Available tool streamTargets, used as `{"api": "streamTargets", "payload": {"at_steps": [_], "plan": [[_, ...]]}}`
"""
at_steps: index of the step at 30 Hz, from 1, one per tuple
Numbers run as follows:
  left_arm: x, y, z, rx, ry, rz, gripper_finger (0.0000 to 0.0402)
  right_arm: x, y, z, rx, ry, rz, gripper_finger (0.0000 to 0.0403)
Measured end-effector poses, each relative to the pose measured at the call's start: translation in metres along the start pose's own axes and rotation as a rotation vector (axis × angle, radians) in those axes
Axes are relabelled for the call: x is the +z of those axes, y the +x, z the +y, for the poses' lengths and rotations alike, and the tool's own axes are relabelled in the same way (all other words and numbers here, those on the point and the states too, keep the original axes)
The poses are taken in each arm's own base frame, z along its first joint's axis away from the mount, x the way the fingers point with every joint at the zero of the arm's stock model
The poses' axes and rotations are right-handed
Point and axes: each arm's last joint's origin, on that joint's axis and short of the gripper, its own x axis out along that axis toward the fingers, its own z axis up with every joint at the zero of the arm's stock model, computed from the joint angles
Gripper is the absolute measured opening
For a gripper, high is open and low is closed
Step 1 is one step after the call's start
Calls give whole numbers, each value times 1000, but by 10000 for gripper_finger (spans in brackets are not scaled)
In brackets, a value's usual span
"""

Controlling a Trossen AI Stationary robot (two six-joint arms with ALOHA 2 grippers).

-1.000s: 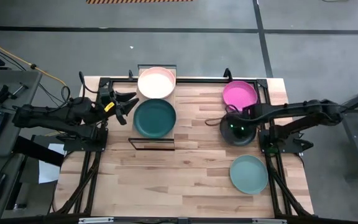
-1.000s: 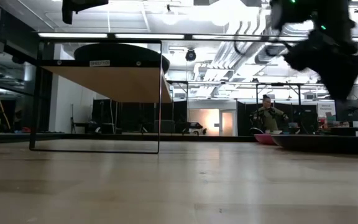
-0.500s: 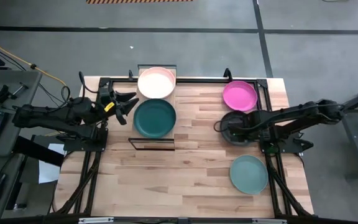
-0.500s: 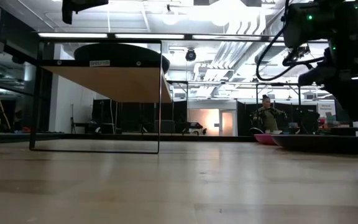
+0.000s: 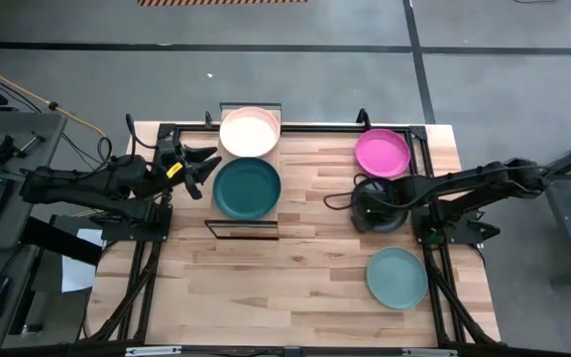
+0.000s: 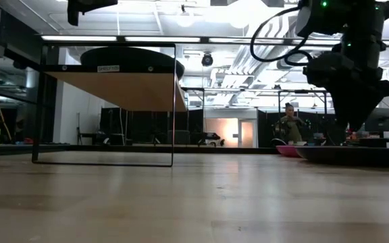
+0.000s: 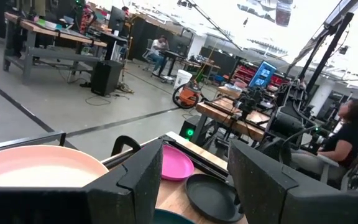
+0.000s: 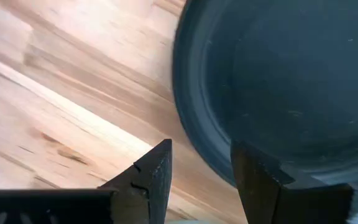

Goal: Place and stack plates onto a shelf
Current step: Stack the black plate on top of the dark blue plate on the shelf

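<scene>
Right arm: we see it reach in from the table's right side, its right gripper (image 5: 363,205) low over the black plate (image 5: 397,211), at that plate's left rim.
Right gripper state: we see its fingers (image 8: 156,176) parted, one outside the plate's rim over bare wood and one over the plate; we cannot tell whether they touch it.
Left arm: we see it lying along the table's left edge, its left gripper (image 5: 204,167) just left of the shelf (image 5: 244,229) and open, holding nothing.
Left wrist sight: between the parted fingers (image 7: 143,180) we see the pink plate (image 7: 176,163) and the black plate farther off, with the peach plate (image 7: 39,172) close by.
Shelf: we see a light-wood board on a thin black frame at the table's far left-centre; in the low view it stands raised above the table (image 5: 295,268).
On the shelf: we count two plates, the peach one at the far end and the dark teal plate (image 5: 247,187) at the near end, touching edge to edge.
On the table: we count three plates, pink at far right, black just nearer than it, and the light blue-green plate (image 5: 397,278) nearest, well apart from the shelf.
Plates in all: we count five.
Writing: a small label (image 6: 108,68) sits on the shelf's edge; we cannot read it.
</scene>
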Motion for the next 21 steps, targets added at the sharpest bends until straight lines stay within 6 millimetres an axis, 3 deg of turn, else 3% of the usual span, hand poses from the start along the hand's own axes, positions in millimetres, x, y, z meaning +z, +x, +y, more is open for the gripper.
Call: {"api": "streamTargets", "payload": {"at_steps": [12, 21], "plan": [[0, 0, 0, 0, 0, 0, 175, -1, 2, 1, 0, -267, 32, 144], [0, 0, 1, 19, 0, -6, 175, 2, 32, 10, -55, -355, 151, 144]]}}
